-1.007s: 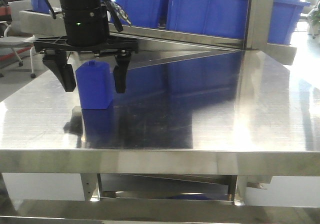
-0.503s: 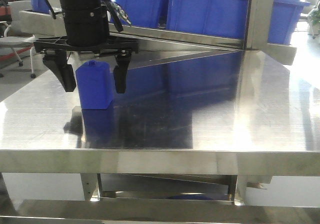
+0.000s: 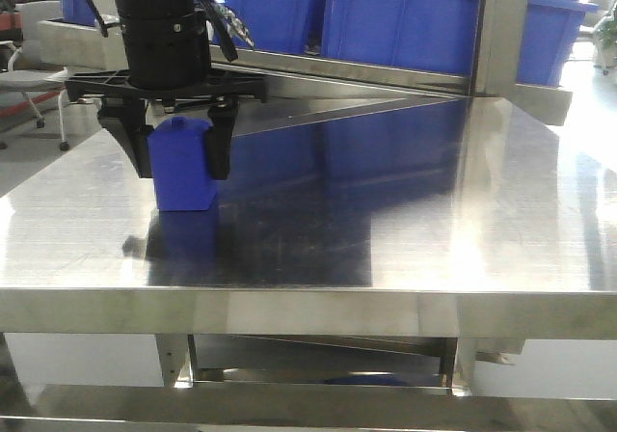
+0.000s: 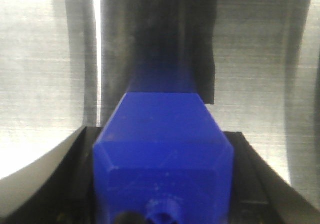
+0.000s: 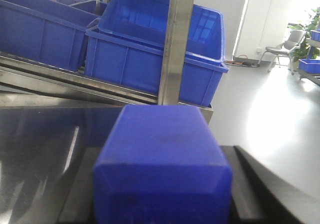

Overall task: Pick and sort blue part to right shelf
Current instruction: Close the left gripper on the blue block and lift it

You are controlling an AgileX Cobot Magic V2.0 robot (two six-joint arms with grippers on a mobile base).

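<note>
A blue part (image 3: 183, 167), a blocky piece with a bevelled top, stands upright on the steel table (image 3: 386, 220) at the left. My left gripper (image 3: 181, 167) comes down over it, both black fingers pressed against its sides. The left wrist view has this blue part (image 4: 162, 154) filling the space between the left gripper's (image 4: 164, 184) jaws. In the right wrist view, a second blue part (image 5: 162, 159) sits tight between the black fingers of my right gripper (image 5: 162, 194). My right arm is outside the front view.
Large blue bins (image 3: 424, 17) stand on the sloped steel shelf behind the table, split by a vertical steel post (image 3: 501, 37). The same blue bins (image 5: 150, 49) and steel post (image 5: 177, 44) lie ahead of the right gripper. A lower shelf (image 3: 318, 364) runs under the table.
The left gripper's fingers, open on either side of the blue part in the earlier frames, have closed onto it. The part has not moved from its spot.
</note>
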